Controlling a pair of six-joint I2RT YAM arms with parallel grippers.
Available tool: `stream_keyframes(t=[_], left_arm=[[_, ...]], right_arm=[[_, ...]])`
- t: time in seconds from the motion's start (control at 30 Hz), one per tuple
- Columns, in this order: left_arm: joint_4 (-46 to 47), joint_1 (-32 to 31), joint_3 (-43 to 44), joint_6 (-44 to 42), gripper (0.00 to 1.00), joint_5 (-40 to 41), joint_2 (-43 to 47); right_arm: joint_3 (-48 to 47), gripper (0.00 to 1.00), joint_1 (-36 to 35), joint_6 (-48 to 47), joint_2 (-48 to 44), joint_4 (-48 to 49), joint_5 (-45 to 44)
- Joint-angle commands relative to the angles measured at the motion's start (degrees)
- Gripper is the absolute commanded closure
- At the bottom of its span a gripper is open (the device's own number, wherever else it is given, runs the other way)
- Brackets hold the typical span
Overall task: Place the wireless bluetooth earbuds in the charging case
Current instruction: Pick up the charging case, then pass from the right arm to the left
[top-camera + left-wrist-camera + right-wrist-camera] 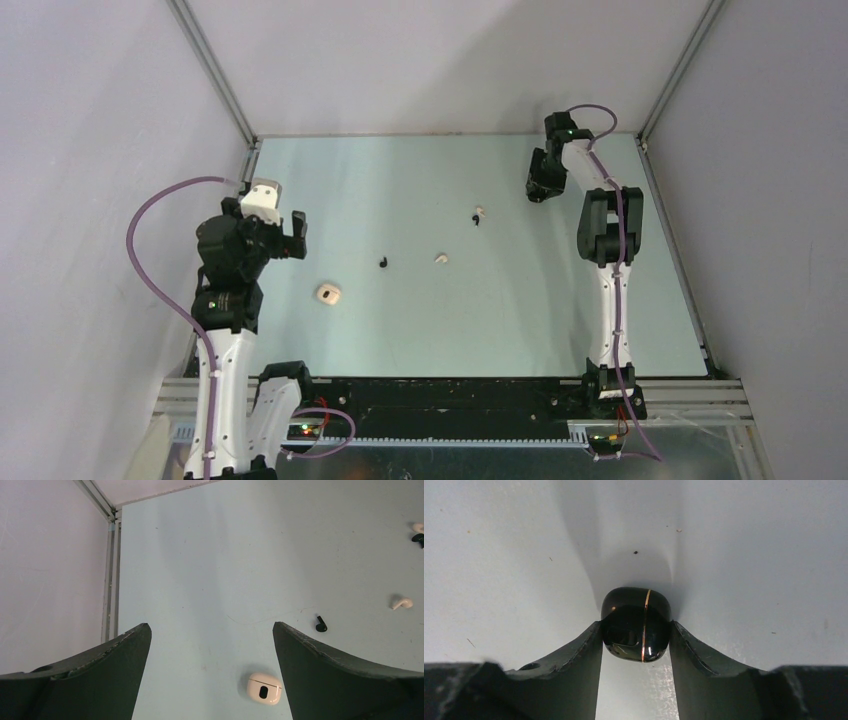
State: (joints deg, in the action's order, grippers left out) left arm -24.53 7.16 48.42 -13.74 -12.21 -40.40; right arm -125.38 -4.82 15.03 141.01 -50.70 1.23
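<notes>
In the right wrist view a glossy black charging case (636, 625) with a thin gold seam lies on the table, and my right gripper (635, 626) is shut on it, both fingers pressing its sides. From above, that gripper (540, 190) is at the far right and hides the case. A closed beige charging case (328, 293) (264, 688) lies near my left gripper (285, 235) (211, 626), which hovers open and holds nothing. Loose earbuds lie mid-table: a black one (384, 263) (321, 625), a pale one (441, 258) (401, 603), and a pale-and-black pair (478, 215) farther back.
White walls with metal frame rails (215, 70) enclose the pale green table (500, 330) on the left, back and right. The pair of earbuds lies just left of the right gripper. Both arm bases stand at the near edge.
</notes>
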Motion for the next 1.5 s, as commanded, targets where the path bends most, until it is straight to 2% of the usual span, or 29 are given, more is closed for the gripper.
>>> stream_keyframes(t=[0.0,0.13,0.23,0.43,0.53,0.63,0.87,1.07,1.27,1.47], left_arm=[[1.8,0.2,-0.1,0.0,0.01,-0.1,-0.2],[2.7,-0.3,-0.2,0.7,0.01,-0.2,-1.0],[2.9,-1.0,-0.2,0.9,0.01,0.3,-1.4],[4.1,-3.1,1.0,1.5,0.01,-0.2,-3.3],[2.0,-7.5,4.2,1.4,0.01,1.0,-7.9],[-0.1,-12.5,8.4,0.0,0.01,1.4,-12.0],[-3.8,-19.2,18.3,1.6,0.01,-14.3,-21.1],[-5.4,-26.9,27.5,5.1,0.01,-22.8,-29.0],[-0.4,-34.1,30.6,12.6,0.01,-30.6,-35.6],[3.3,-39.6,33.6,19.9,0.01,-39.6,-41.3]], right_arm=[[-2.1,0.65,-1.4,-2.3,1.0,0.0,-3.7],[-1.3,0.68,-3.0,-5.2,-1.9,0.5,-3.2],[3.4,0.68,-4.7,-11.0,-9.1,4.8,0.6],[24.8,0.67,-11.3,-28.9,-26.6,17.5,0.9],[34.3,0.66,-15.6,-37.2,-37.6,21.2,1.7],[42.5,0.66,-19.2,-41.4,-46.1,22.1,3.7],[52.3,0.65,-26.4,-48.1,-68.5,20.0,10.7],[59.9,0.64,-34.3,-52.5,-81.8,22.0,9.4],[62.7,0.63,-39.2,-52.3,-86.3,24.3,5.8],[65.9,0.62,-39.7,-52.7,-87.5,27.5,3.3]])
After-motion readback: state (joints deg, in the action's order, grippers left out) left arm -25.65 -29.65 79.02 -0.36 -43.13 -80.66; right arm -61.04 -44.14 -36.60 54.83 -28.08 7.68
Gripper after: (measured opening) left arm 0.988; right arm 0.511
